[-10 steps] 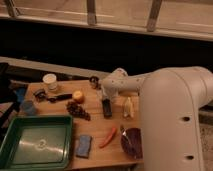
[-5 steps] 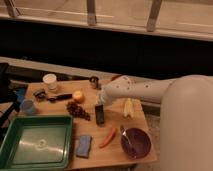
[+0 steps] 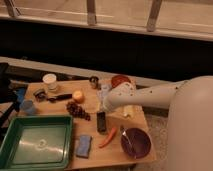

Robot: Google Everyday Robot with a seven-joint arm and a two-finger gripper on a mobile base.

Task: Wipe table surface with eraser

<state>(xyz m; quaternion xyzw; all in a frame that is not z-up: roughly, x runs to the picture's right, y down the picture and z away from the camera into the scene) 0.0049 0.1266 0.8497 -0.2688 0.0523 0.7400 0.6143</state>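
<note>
One eraser (image 3: 101, 121); gripper (image 3: 102, 107) just above, apparently closed.

Dim room, dark wall (image 3: 100, 50) beneath a railed ledge (image 3: 90, 15) (warmly lit).

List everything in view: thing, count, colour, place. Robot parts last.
table surface: 1, light tan wood, centre
eraser: 1, dark, mid-table, below the arm's end
tray: 1, green, front left
sponge: 1, blue-grey, right of the tray
orange-red item: 1, between sponge and bowl
bowl: 1, dark maroon, front right
grapes: 1 bunch, dark, above the tray
orange fruit: 1
white cup: 1, back left
blue cup: 1, left edge
red plate: 1, back
gripper: 1, shut, hidden behind the white arm's end, over the eraser
</note>
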